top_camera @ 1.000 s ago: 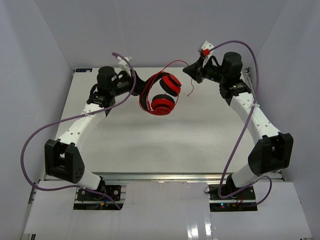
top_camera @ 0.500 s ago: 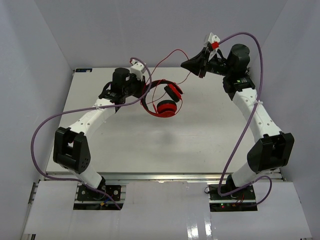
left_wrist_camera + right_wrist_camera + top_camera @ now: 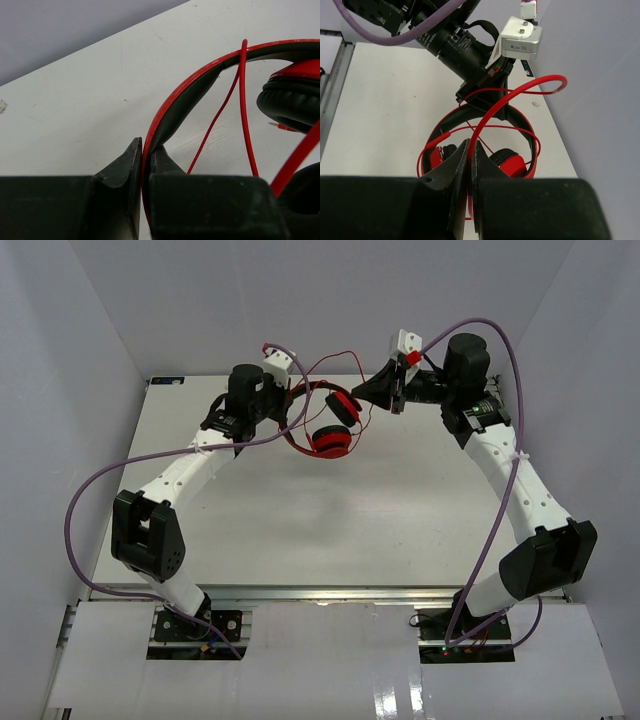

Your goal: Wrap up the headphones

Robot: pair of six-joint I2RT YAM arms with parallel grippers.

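The red headphones point(image 3: 332, 426) hang above the back of the white table point(image 3: 330, 510), held up by both arms. My left gripper point(image 3: 291, 404) is shut on the red-and-black headband point(image 3: 190, 92), pinched between the fingertips. The thin red cable point(image 3: 242, 100) runs across the band near a black ear pad point(image 3: 292, 100). My right gripper point(image 3: 367, 394) is shut on the red cable point(image 3: 520, 92), just right of the ear cups. In the right wrist view the cable loops around the headband point(image 3: 470, 112) and the cups point(image 3: 510, 162). The plug shows beside a black ear pad in the left wrist view.
Purple arm cables point(image 3: 95, 490) arc beside both arms, one point(image 3: 500, 360) over the right arm. The left wrist camera mount point(image 3: 520, 40) sits close behind the headband. Grey walls enclose the table on three sides.
My left gripper has moved down and back with the headband. My right gripper rose with the cable and moved slightly left toward the ear cups, and the cable loop has tightened.
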